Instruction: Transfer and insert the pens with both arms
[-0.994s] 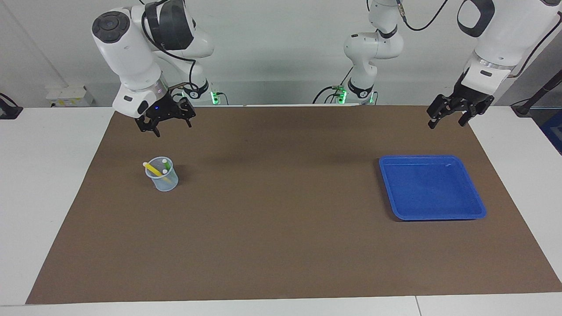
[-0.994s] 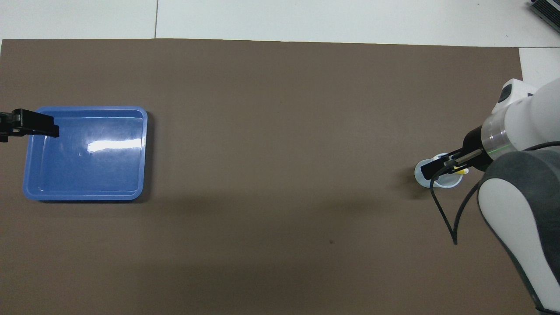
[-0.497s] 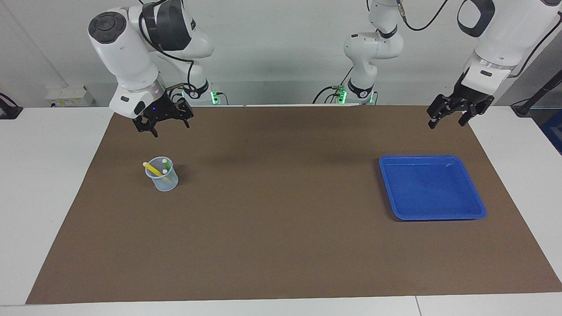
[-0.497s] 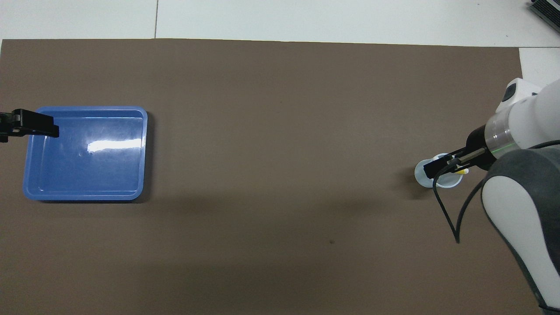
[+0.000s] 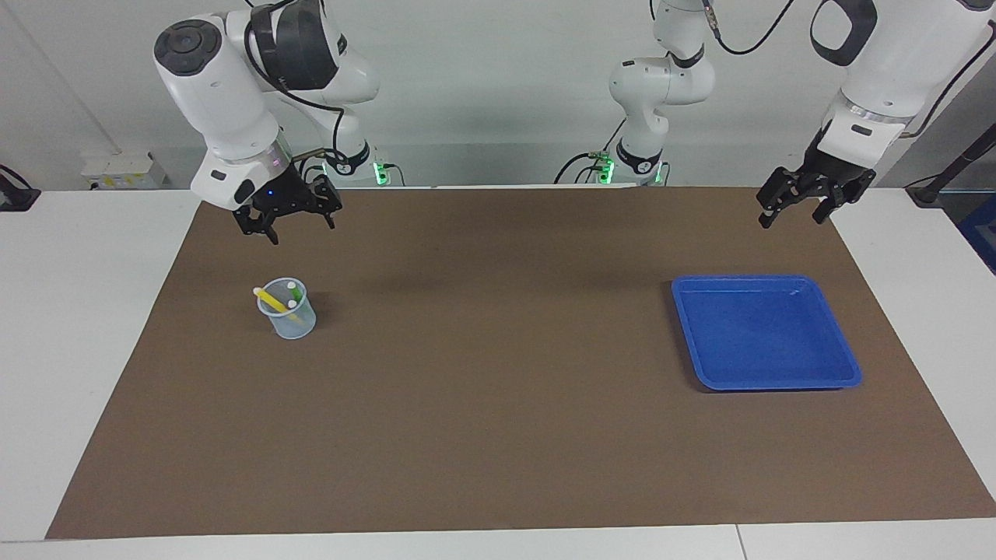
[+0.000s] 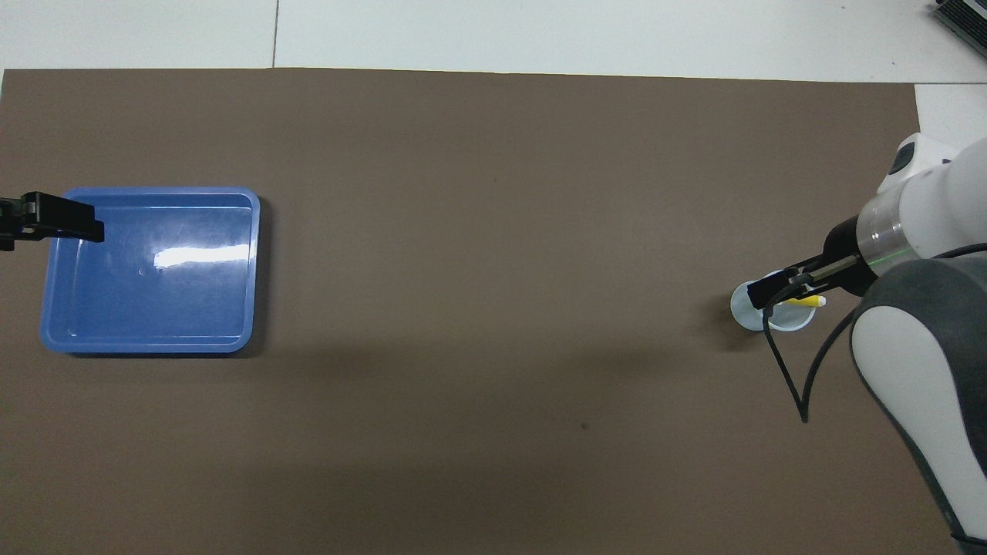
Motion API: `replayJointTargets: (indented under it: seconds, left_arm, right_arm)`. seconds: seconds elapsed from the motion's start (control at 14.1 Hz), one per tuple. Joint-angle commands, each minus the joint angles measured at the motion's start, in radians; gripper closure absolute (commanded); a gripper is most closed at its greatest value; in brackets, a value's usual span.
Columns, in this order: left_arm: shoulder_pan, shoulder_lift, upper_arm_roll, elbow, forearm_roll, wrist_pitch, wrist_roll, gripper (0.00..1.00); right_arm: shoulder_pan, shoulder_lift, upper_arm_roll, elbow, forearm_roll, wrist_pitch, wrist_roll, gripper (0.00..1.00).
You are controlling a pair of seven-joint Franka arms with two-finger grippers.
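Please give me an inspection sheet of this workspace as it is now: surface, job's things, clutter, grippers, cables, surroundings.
Surface: brown mat on a white table.
Job's things: pens stand in a clear cup toward the right arm's end; yellow and green ones show, a third cannot be made out. Blue tray toward the left arm's end, nothing in it.
Clutter: nothing seen.
Grippers: right gripper open, raised near the cup, holding nothing; left gripper open, raised near the tray, holding nothing.
Cables: black cable hangs from the right arm.
Surroundings: two white arm bases with green lights at the table's edge.
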Motion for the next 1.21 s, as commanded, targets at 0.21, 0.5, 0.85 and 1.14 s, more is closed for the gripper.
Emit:
replayJointTargets:
  seconds: [0.21,0.5,0.85,1.14]
  left_arm:
    - [-0.001,-0.002,-0.001,0.006,0.017,-0.019,0.014,0.0]
    - [-0.001,-0.001,-0.002,0.008,0.017,-0.019,0.014,0.0]
    - [-0.001,-0.001,-0.002,0.008,0.015,-0.02,0.014,0.0]
    - [-0.001,-0.001,-0.002,0.008,0.017,-0.019,0.014,0.0]
  right_arm:
    - [-0.012,0.042,-0.014,0.152,0.002,-0.127,0.051,0.0]
    - [-0.001,0.036,-0.086,0.162,0.007,-0.136,0.068,0.0]
    - [-0.003,0.036,-0.088,0.166,-0.004,-0.128,0.074,0.0]
    - [-0.003,0.037,-0.088,0.165,-0.007,-0.127,0.074,0.0]
